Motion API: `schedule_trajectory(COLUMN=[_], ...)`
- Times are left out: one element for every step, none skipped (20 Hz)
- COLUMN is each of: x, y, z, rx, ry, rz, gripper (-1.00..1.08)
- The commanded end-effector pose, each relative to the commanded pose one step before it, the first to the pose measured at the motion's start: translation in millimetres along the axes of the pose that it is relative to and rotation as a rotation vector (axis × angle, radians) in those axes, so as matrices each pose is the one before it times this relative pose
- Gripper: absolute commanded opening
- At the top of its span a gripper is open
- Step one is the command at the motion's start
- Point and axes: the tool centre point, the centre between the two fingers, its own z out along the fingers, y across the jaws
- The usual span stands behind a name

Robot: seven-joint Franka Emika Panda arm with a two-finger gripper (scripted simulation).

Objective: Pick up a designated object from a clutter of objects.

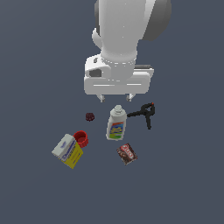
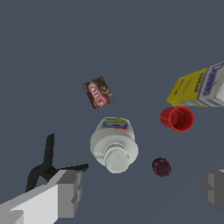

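Note:
The yellow-and-white carton box (image 1: 68,151) lies on the grey floor at the exterior view's lower left, next to a red cup (image 1: 81,138). It also shows in the wrist view (image 2: 199,88), partly cut off by the frame edge. My gripper (image 1: 116,98) hangs open and empty above the clutter, over the cap of the white bottle (image 1: 116,124), well apart from the carton. In the wrist view the two grey fingers (image 2: 69,192) stand wide apart either side of the bottle (image 2: 114,144).
A black clamp (image 1: 144,113) lies to the exterior view's right of the bottle. A small brown box (image 1: 127,153) lies below the bottle. A dark red berry (image 1: 89,117) lies to the bottle's left.

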Motion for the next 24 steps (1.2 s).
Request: schedule_trajectory(x=[5.72,3.26,3.62,3.99,4.35,4.74,5.12,5.49,5.86,6.23,6.60,6.95,7.30,7.41,7.33,6.97,6.55,6.14,5.73,5.32,4.92,4.53,4.14,3.75], y=[6.62,3.61,4.05,4.43,4.87,5.33,5.82,6.31,6.80,7.30,7.80,8.31,8.83,9.08,9.08,8.72,8.27,7.81,7.36,6.89,6.43,5.94,5.47,5.00], z=[3.15,1.61,1.83,2.08,2.34,2.61,2.89,3.20,3.52,3.87,4.23,4.62,5.03,5.30,5.43,5.34,5.19,5.01,4.81,4.59,4.35,4.09,3.82,3.53], rx=[0.00364,0.00204,0.00219,0.00227,0.00235,0.00242,0.00246,0.00245,0.00240,0.00230,0.00216,0.00197,0.00173,0.00141,0.00104,0.00066,0.00033,0.00006,-0.00017,-0.00035,-0.00049,-0.00060,-0.00066,-0.00070], ry=[-0.00003,0.00045,0.00051,0.00052,0.00055,0.00063,0.00072,0.00080,0.00089,0.00098,0.00109,0.00120,0.00133,0.00142,0.00148,0.00147,0.00145,0.00142,0.00138,0.00133,0.00127,0.00120,0.00113,0.00106], rz=[0.01765,0.00976,0.01088,0.01187,0.01297,0.01413,0.01532,0.01647,0.01761,0.01876,0.01988,0.02098,0.02206,0.02245,0.02223,0.02115,0.01989,0.01864,0.01740,0.01618,0.01498,0.01377,0.01260,0.01145], gripper=[1.00,1.00,1.00,1.00,1.00,1.00,1.00,1.00,1.00,1.00,1.00,1.00,1.00,1.00,1.00,1.00,1.00,1.00,1.00,1.00,1.00,1.00,1.00,1.00])
